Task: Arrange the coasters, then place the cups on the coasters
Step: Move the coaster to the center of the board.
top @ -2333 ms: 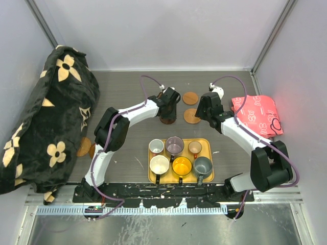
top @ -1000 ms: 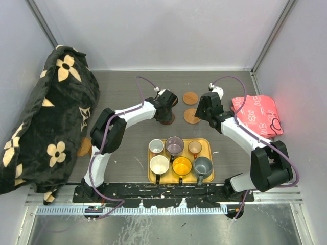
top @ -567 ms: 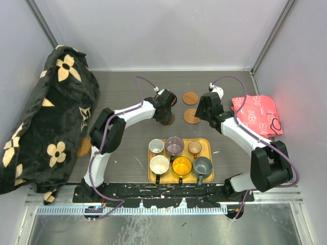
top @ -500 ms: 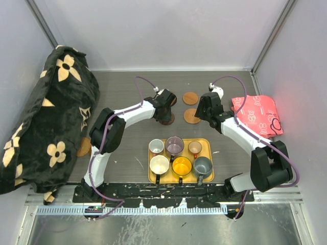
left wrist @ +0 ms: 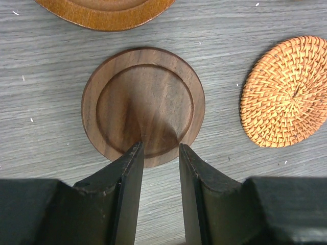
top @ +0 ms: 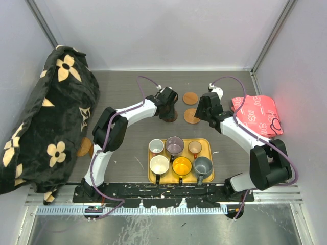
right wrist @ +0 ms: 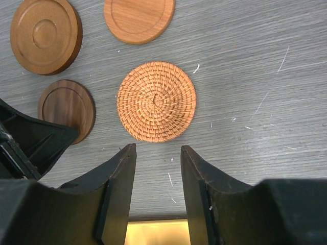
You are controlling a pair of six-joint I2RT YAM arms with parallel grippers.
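The left gripper [left wrist: 160, 149] has its two fingers a little apart, with nothing between them. Its tips hang over the near edge of the dark brown coaster [left wrist: 143, 102], which lies flat on the table [left wrist: 36, 66] right in front of it. A woven coaster [left wrist: 283, 92] sits off to one side of the tips, near but not touching. The rim of an orange-brown coaster [left wrist: 102, 10] peeks in farther ahead.

The right gripper [right wrist: 156, 148] also has its fingers apart and holds nothing. The woven coaster is just ahead of it, and a pale wooden coaster [right wrist: 139, 18] lies farther on.

The cups [top: 181, 166] all sit on the yellow tray [top: 207, 143], back behind both grippers, toward the arm bases.

I think the dark coaster is light, thin and stiff. It lies so flat that it looks hard to pick up. The best place to hold it looks like the raised rim, one finger outside the edge and one just inside. The woven one looks rougher and less slippery. The cups could chip, so hold them gently by the rim or handle
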